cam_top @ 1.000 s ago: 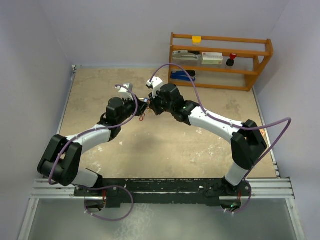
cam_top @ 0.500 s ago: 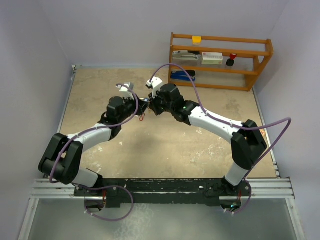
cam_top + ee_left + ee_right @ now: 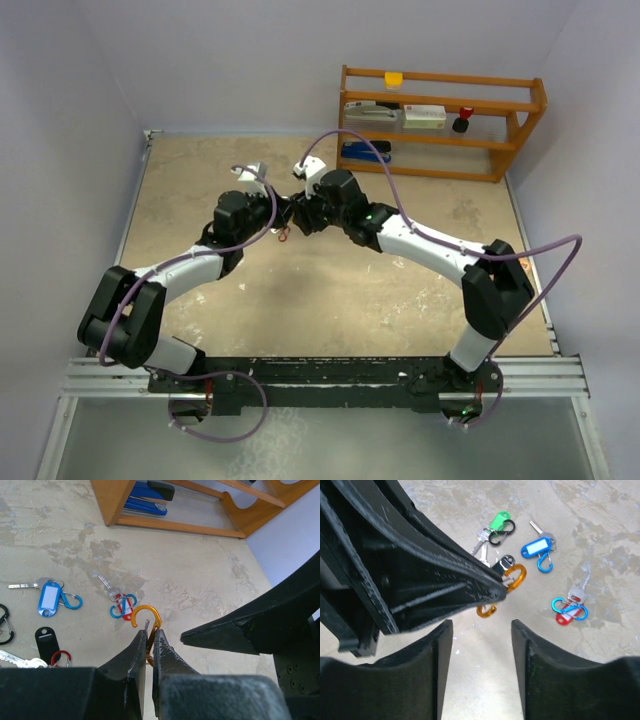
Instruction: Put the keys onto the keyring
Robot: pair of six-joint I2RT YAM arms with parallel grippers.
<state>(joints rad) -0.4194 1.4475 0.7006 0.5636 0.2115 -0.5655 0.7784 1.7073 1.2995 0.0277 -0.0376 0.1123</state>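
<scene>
My left gripper (image 3: 148, 632) is shut on the orange carabiner keyring (image 3: 145, 617), which sticks up from between the fingertips above the table. My right gripper (image 3: 481, 630) is open and holds nothing, close beside the left fingertips (image 3: 490, 587) and just short of the keyring (image 3: 515, 577). On the table lie the keys: a blue-tagged one (image 3: 51, 597), a red-tagged one with a blue clip (image 3: 121, 605), a black-tagged one (image 3: 46, 639) and a green-tagged one (image 3: 499, 522). In the top view both grippers meet at mid-table (image 3: 290, 213), hiding most keys.
A wooden shelf (image 3: 440, 120) stands at the back right with a blue stapler (image 3: 147, 497) on its bottom level. A black clip loop (image 3: 4, 622) on the green-tagged key (image 3: 20, 660) lies left of the other tagged keys.
My right gripper has gone from shut to open. The left gripper keeps its hold on the orange keyring, and both arms have barely shifted.
</scene>
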